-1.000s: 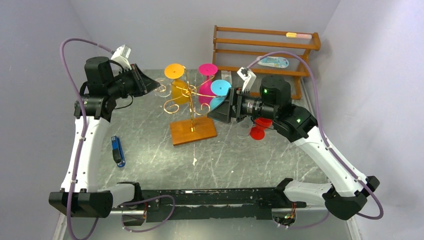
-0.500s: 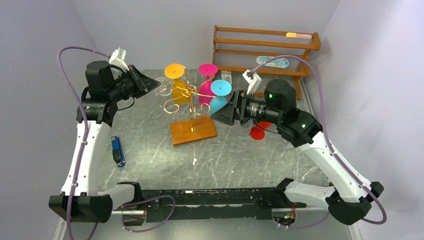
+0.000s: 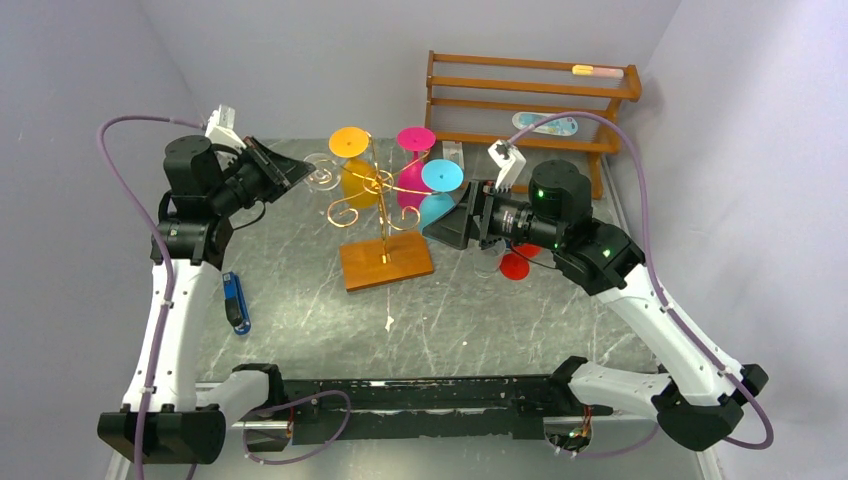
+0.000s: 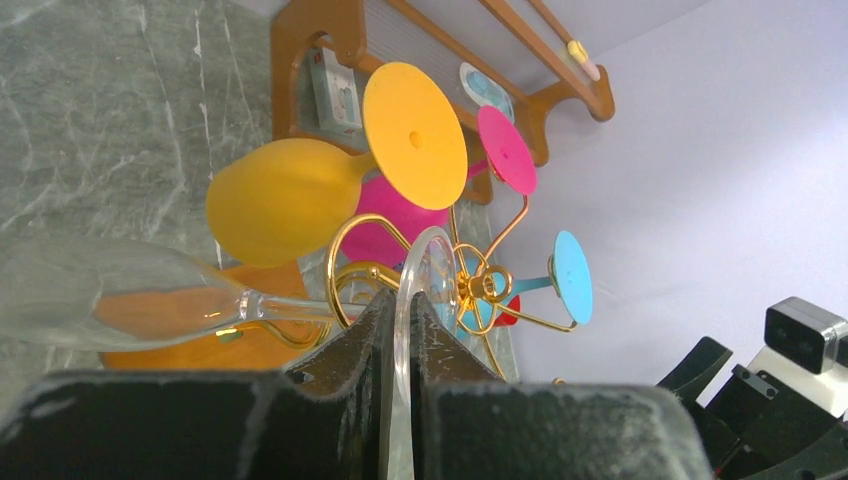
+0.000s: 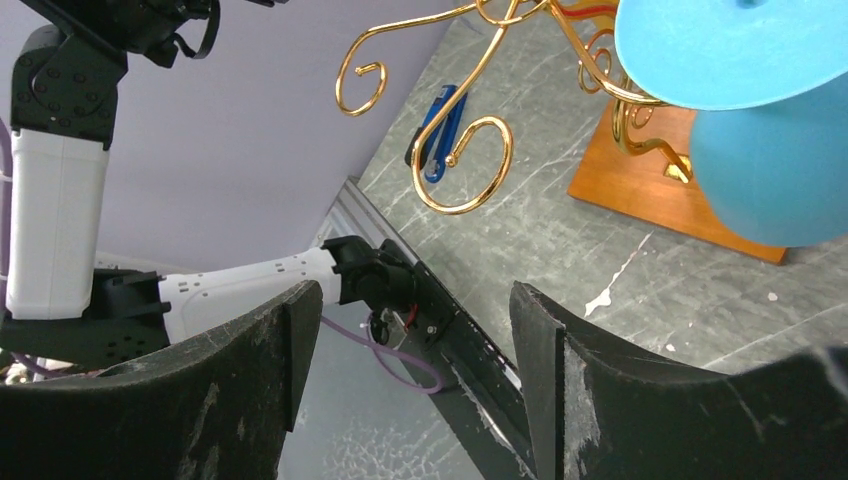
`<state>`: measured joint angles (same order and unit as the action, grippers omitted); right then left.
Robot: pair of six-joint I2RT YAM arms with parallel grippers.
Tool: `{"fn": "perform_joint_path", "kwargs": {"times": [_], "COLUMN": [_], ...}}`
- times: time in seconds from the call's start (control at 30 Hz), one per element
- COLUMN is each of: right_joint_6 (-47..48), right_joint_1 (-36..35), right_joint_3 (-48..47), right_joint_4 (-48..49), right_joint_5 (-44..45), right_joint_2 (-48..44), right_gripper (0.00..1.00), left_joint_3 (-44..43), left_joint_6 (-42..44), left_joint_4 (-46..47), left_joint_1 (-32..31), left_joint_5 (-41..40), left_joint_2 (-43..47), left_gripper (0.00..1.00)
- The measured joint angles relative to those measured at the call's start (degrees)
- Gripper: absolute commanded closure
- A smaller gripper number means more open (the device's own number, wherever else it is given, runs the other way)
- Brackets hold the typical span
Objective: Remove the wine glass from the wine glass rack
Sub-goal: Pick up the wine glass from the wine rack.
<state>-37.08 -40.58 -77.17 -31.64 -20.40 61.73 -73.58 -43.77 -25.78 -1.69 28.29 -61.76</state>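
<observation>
The gold wire rack [image 3: 378, 200] stands on its orange-brown base [image 3: 385, 262] at the table's middle; it also shows in the left wrist view [image 4: 480, 285]. Orange [image 3: 352, 160], magenta [image 3: 414, 160] and cyan [image 3: 438, 185] wine glasses hang on it. My left gripper [image 3: 285, 172] is shut on the foot disc of a clear wine glass [image 4: 100, 295], held sideways at the rack's left. Its stem runs beside a gold curl. My right gripper [image 3: 447, 222] is open and empty just right of the cyan glass [image 5: 765, 170].
A brown slatted shelf [image 3: 530, 95] stands at the back right. A red glass [image 3: 515, 262] lies on the table under the right arm. A blue tool [image 3: 236, 302] lies at the left, near the left arm.
My left arm has stayed almost in place with the clear glass in its jaws. The right arm shifted slightly right, then stayed still.
</observation>
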Motion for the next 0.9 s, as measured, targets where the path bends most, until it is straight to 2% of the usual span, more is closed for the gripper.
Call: {"fn": "perform_joint_path", "kwargs": {"times": [0.37, 0.9], "right_joint_6": [-0.04, -0.07], "right_joint_1": [0.00, 0.00], "right_joint_3": [0.33, 0.46], "right_joint_4": [-0.04, -0.42], "right_joint_5": [0.76, 1.55], "right_joint_2": [-0.79, -0.85], "right_gripper": [0.26, 0.26], "left_joint_3": [3.19, 6.01], "left_joint_6": [-8.11, -10.75], "left_joint_4": [7.34, 13.00], "left_joint_1": [0.81, 0.90], "left_joint_5": [-1.25, -0.98], "left_joint_2": [0.09, -0.68], "left_gripper": [0.95, 0.95]}}
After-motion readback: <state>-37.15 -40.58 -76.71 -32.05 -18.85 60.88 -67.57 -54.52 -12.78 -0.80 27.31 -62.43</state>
